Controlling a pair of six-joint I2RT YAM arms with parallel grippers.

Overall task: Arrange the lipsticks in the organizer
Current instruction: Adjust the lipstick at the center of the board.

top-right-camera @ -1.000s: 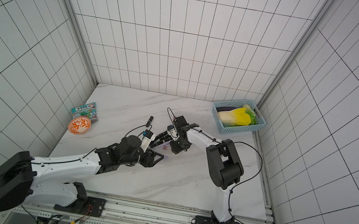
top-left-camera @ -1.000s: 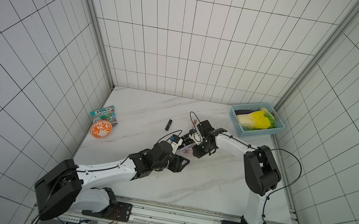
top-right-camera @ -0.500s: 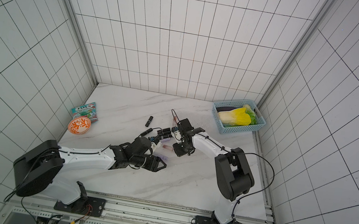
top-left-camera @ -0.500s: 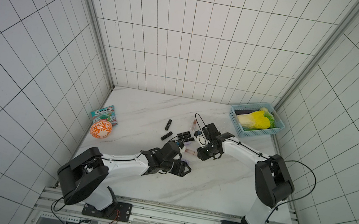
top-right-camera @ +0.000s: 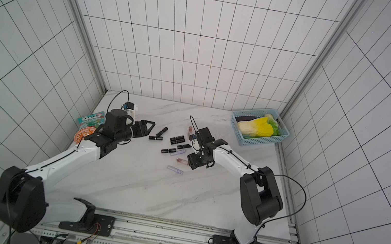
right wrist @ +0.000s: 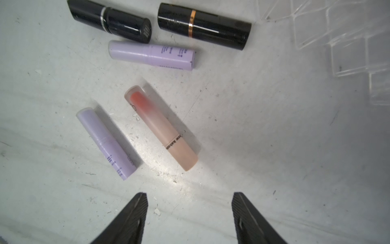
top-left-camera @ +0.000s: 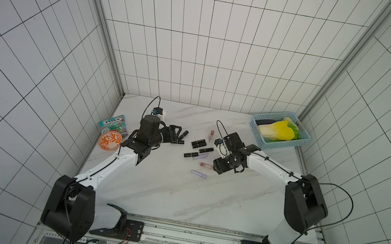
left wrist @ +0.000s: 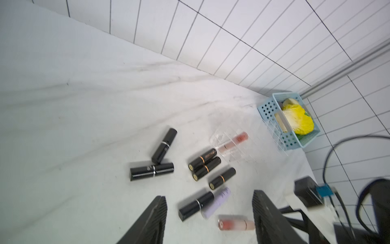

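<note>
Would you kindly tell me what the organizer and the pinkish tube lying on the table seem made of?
The organizer looks like clear, glossy rigid plastic, perhaps acrylic: see-through walls with bright edges. The pinkish tube seems frosted translucent plastic: its red contents show blurred.

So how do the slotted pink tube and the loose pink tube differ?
The slotted pink tube sits in the organizer; the loose pink tube lies flat on the table. The loose one lies just before the open right hand; the slotted one is farther off. Both are translucent pink.
</note>
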